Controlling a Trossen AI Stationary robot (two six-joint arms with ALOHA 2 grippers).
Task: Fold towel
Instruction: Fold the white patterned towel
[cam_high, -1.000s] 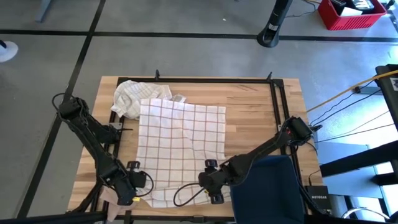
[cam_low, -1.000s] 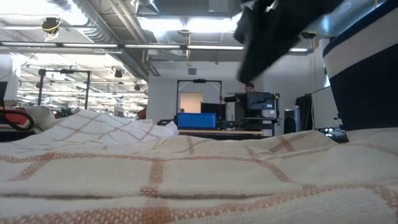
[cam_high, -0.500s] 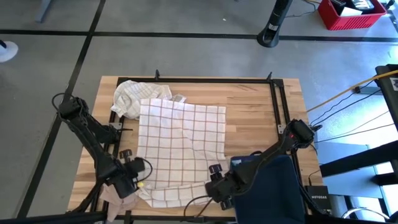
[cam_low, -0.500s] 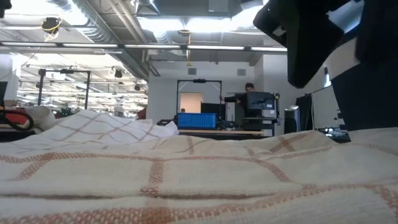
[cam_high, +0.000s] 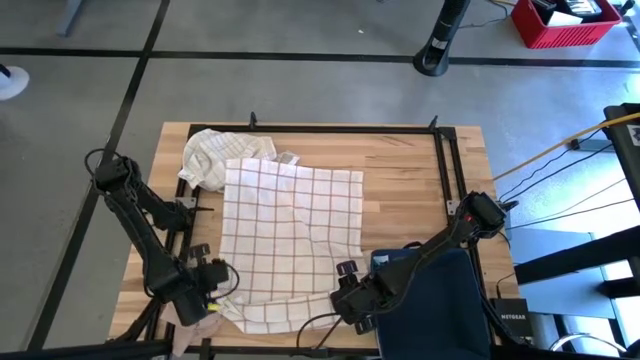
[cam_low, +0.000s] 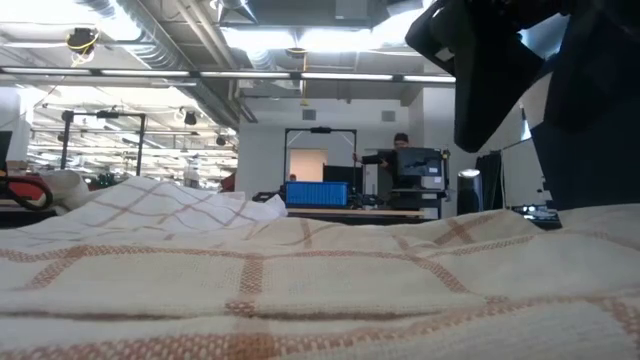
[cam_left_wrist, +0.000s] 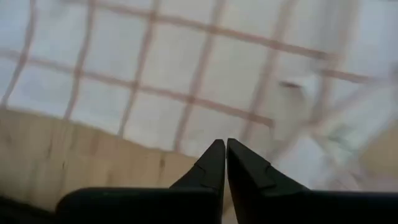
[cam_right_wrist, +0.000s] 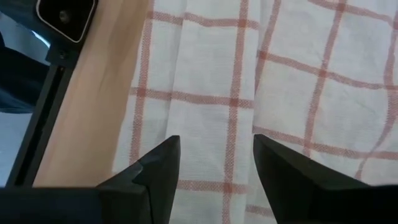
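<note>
Checked white towel (cam_high: 290, 235) lies spread on your wooden surface (cam_high: 405, 185), another cloth bunched up by one far corner.
Your left gripper (cam_left_wrist: 225, 152) is moving in the air near the towel's near corner on the left arm's side, fingers pressed together; you can't tell whether fabric is caught between them. Your right gripper (cam_right_wrist: 216, 162) hovers over the towel's other near corner, fingers (cam_right_wrist: 158, 163) spread apart above the cloth, holding nothing.
</note>
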